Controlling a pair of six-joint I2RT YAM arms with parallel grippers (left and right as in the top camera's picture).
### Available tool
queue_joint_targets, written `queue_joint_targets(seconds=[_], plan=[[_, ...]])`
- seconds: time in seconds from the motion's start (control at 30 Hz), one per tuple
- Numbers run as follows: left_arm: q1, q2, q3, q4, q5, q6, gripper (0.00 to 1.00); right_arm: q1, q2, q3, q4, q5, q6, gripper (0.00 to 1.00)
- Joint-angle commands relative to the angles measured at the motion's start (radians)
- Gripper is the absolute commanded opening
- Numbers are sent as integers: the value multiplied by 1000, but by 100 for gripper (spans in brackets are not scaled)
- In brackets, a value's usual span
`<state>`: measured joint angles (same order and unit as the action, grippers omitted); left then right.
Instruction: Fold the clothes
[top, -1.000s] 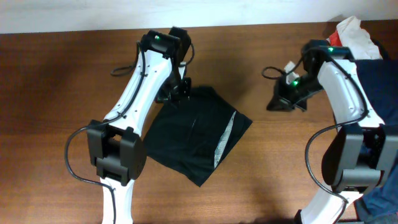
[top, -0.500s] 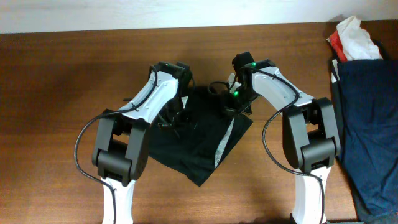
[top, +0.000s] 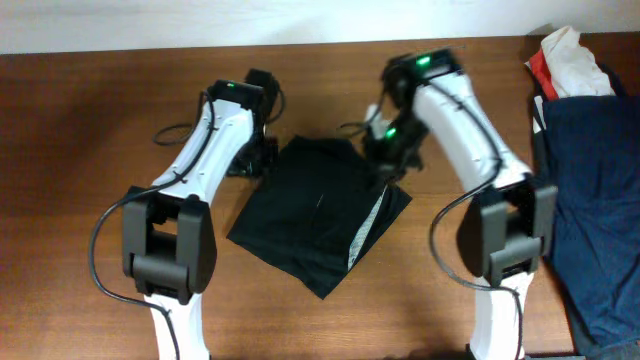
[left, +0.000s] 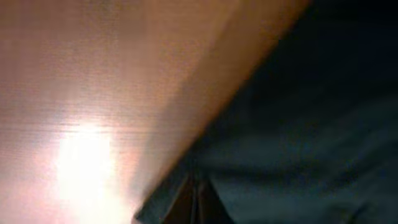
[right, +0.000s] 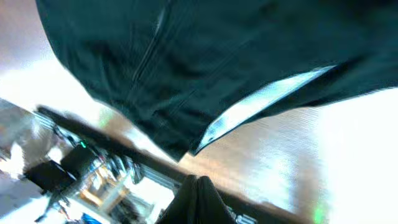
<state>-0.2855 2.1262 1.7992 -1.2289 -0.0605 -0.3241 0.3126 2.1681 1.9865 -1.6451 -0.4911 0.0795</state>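
One black garment (top: 320, 215) centred | navy pile (top: 595, 190) far right — white-red cloth (top: 568, 58) adjoining

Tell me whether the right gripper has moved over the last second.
Yes. The right gripper has swung left, away from the blue clothes pile at the right edge, to the black garment's upper right corner.

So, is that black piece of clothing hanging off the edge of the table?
No, the black garment lies flat mid-table in the overhead view, with bare wooden table showing on every side of it.
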Motion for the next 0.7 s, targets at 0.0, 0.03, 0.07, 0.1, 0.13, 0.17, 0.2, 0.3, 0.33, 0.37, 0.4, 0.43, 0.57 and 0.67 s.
queue_joint_targets(seconds=[0.0,0.03,0.07,0.1,0.13,0.17,0.2,0.3,0.33,0.37,0.4,0.43,0.57,0.67], plan=[[4,-13,13,115,65,64,1,133,-15,-71,21,-20,-26,4],[4,-9,12,150,69,64,1,170,-15,-92,36,-21,-8,4],[5,-5,12,177,90,64,1,191,-15,-106,53,-21,10,4],[5,2,12,205,128,64,1,218,-15,-132,84,-14,34,4],[5,10,11,235,180,64,1,232,-15,-159,107,15,53,4],[5,16,11,247,198,64,1,235,-15,-177,117,43,74,4],[5,20,11,256,208,64,1,236,-15,-188,122,55,84,4],[5,72,11,278,261,64,1,237,-15,-312,230,57,32,4],[5,84,11,278,272,64,1,237,-15,-347,260,54,-7,4],[5,92,11,279,286,64,1,237,-15,-383,283,54,-41,4],[5,96,11,279,290,64,1,237,-15,-423,304,55,-55,4],[5,103,11,279,290,64,1,237,-15,-473,327,55,-53,4],[5,169,11,279,292,64,1,235,-15,-605,384,89,11,4],[17,208,11,276,246,64,1,228,-15,-618,348,220,121,4]])
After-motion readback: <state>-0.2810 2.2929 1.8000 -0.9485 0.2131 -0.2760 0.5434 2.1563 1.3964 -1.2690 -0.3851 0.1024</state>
